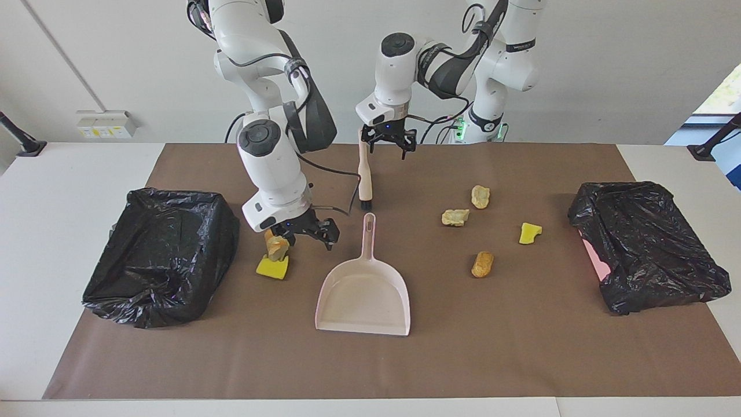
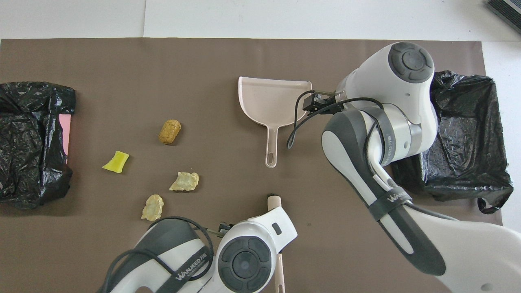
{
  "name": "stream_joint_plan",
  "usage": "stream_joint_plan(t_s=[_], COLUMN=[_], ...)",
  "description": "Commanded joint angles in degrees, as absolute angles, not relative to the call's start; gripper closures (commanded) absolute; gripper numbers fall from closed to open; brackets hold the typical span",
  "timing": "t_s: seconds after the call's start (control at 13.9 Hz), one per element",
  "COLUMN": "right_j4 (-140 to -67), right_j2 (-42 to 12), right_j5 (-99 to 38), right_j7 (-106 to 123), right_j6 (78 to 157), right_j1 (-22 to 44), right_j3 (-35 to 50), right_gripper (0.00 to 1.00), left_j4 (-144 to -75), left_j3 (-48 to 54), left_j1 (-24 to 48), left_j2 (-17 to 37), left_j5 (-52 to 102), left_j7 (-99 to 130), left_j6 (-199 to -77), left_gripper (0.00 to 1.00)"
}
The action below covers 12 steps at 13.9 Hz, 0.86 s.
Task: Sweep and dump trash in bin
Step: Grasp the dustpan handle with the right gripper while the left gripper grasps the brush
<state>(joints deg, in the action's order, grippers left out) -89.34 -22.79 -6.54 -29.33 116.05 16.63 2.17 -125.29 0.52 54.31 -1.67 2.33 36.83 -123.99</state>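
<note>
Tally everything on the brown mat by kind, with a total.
Yellow sponge chunks: 2
Bread-like lumps: 4
Black-bagged bins: 2
Pink dustpan: 1
Pink brush: 1
Total: 10
</note>
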Motion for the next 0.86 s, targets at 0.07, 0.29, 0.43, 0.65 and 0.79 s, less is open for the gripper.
stream_joint_plan(t_s=[0.07, 0.29, 0.43, 0.65, 0.79], right_j4=[-85.87, -84.64, -84.81, -85.17, -86.56], right_j2=[-26.71, -29.35, -29.71, -29.88, -29.8], right_j5=[-9.39, -9.93, -9.5, -8.01, -7.39], right_j7=[-33.39, -36.21, -36.12, -33.94, -32.87], right_j6=[115.57, 116.37, 116.45, 116.89, 117.16], right_j1=[19.42, 22.5, 23.55, 24.0, 24.78], right_j3=[2.81, 3.34, 3.43, 3.34, 3.34], right_gripper=[0.0, 0.0, 0.0, 0.0, 0.0], left_j4=[-130.51, -130.43, -130.08, -130.34, -130.08], left_j3=[-0.62, -0.62, -0.62, -0.44, -0.35], left_j1=[61.15, 63.54, 64.16, 64.77, 65.48], left_j2=[-0.79, 1.84, 1.76, 1.5, 1.15], left_j5=[2.81, 2.9, 2.9, 3.86, 5.27], left_j7=[45.26, 45.44, 45.44, 45.44, 45.18], left_j6=[-130.34, -132.45, -132.19, -131.66, -129.82], left_gripper=[0.0, 0.0, 0.0, 0.1, 0.15])
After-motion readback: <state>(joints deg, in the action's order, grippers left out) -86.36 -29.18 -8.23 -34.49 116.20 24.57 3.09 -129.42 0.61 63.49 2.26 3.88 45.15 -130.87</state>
